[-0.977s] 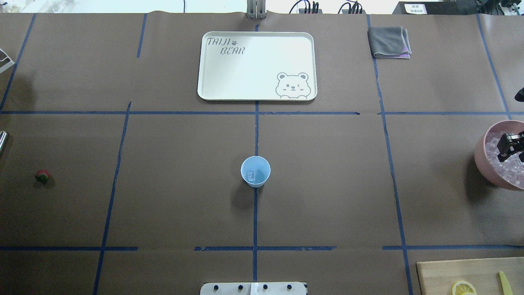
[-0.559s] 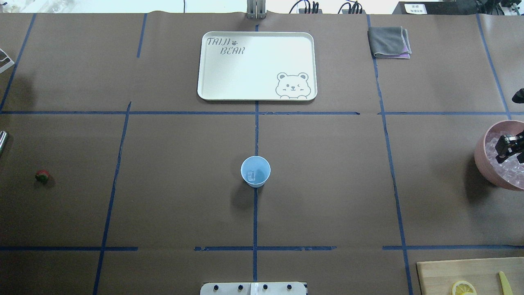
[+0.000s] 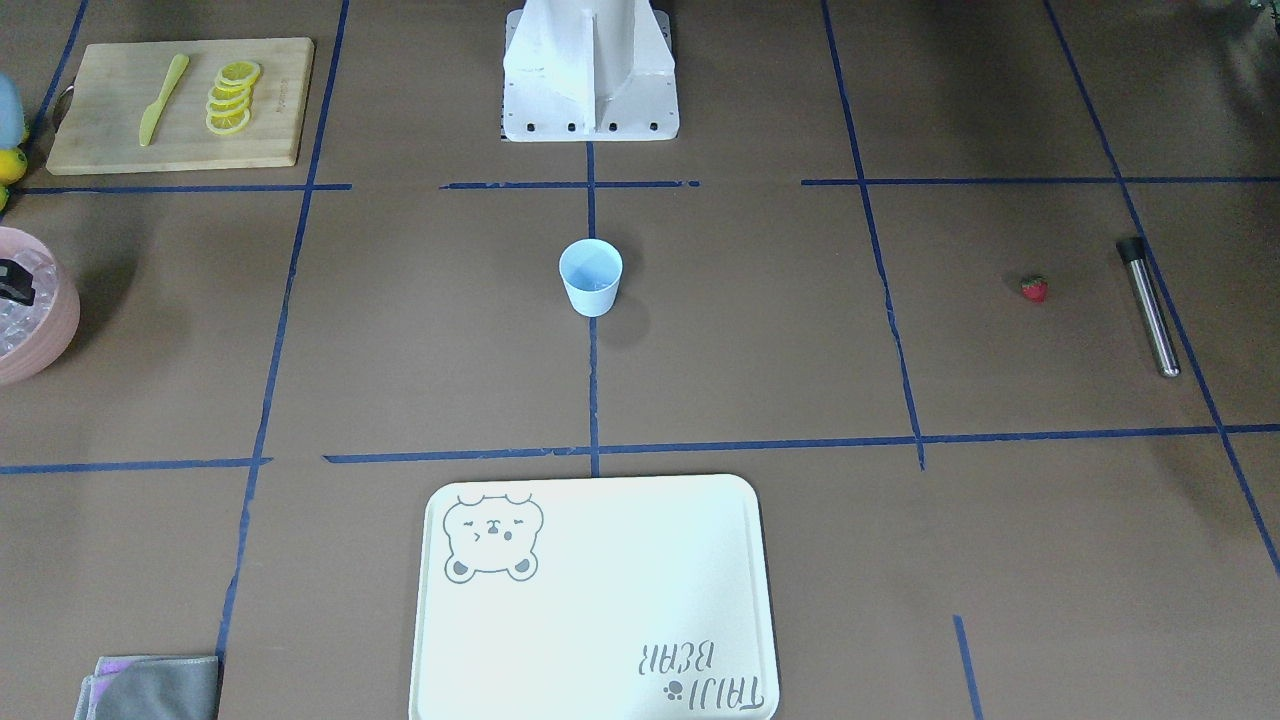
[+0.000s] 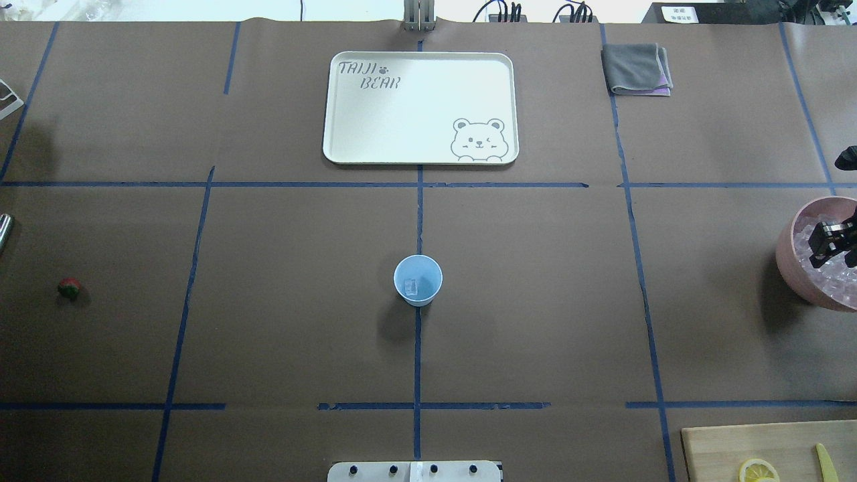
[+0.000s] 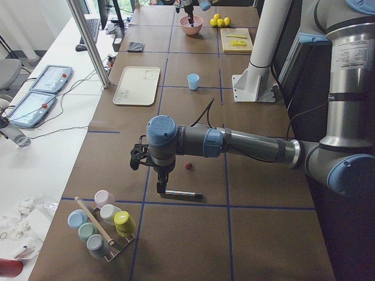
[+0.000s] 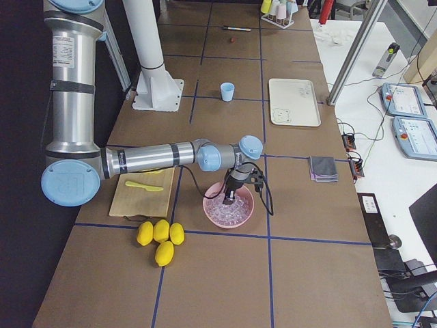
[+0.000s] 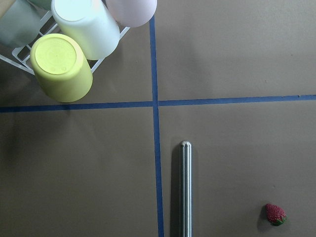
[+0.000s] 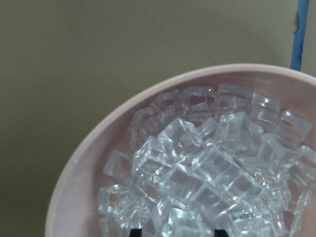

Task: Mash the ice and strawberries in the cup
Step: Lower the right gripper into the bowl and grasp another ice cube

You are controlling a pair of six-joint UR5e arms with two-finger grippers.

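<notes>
The pale blue cup (image 4: 418, 280) stands at the table's middle with one ice cube (image 4: 410, 287) inside. It also shows in the front view (image 3: 591, 278). My right gripper (image 4: 830, 244) hangs in the pink bowl (image 4: 790, 261) of ice (image 8: 197, 168). In the right wrist view the right gripper (image 8: 177, 232) is open, its fingertips on either side of a cube. The strawberry (image 4: 69, 288) lies on the table at the far left, and also shows in the left wrist view (image 7: 275, 215). My left gripper (image 5: 146, 158) hovers over that area; I cannot tell if it is open or shut.
A steel rod (image 7: 184, 190) lies beside the strawberry, near a rack of cups (image 7: 74, 44). A white bear tray (image 4: 420, 107) and a grey cloth (image 4: 636, 67) are at the far side. A cutting board (image 3: 100, 140) holds lemon slices and a yellow knife.
My right gripper has shifted slightly over the ice in the pink bowl and looks a little lower. The cup, its cube and the strawberry have not moved.
</notes>
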